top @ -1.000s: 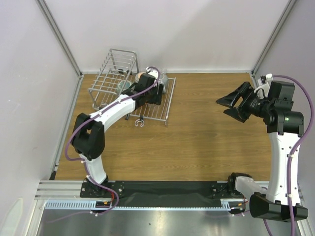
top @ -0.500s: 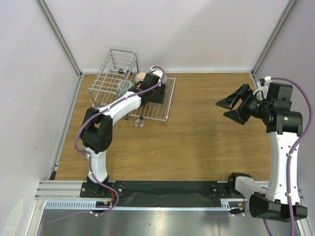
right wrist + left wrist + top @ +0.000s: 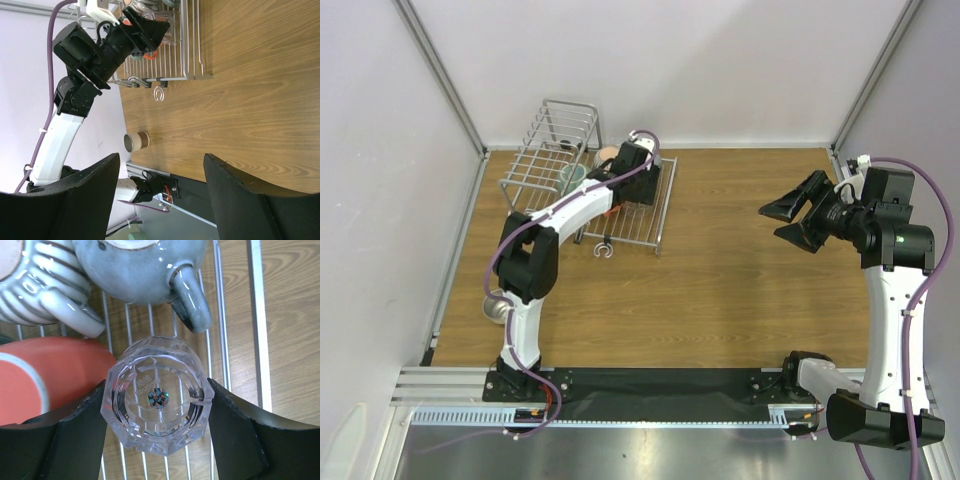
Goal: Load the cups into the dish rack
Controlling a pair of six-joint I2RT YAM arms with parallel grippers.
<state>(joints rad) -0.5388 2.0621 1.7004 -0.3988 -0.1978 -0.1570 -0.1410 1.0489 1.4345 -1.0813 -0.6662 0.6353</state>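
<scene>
Left gripper (image 3: pixel 159 422): closed around glass (image 3: pixel 157 390), over rack (image 3: pixel 534 166) tray;
Right gripper (image 3: pixel 788 216): spread wide, over table (image 3: pixel 740 290)

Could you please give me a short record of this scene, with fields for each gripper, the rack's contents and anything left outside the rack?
left gripper: shut on the clear glass, over the flat grid of the dish rack
right gripper: open, empty, raised above the right side of the table
in rack beside the glass: grey mug, ribbed mug, orange-red cup
outside rack: cream cup, standing upright on the table near the left arm's base
task state: not finished
</scene>
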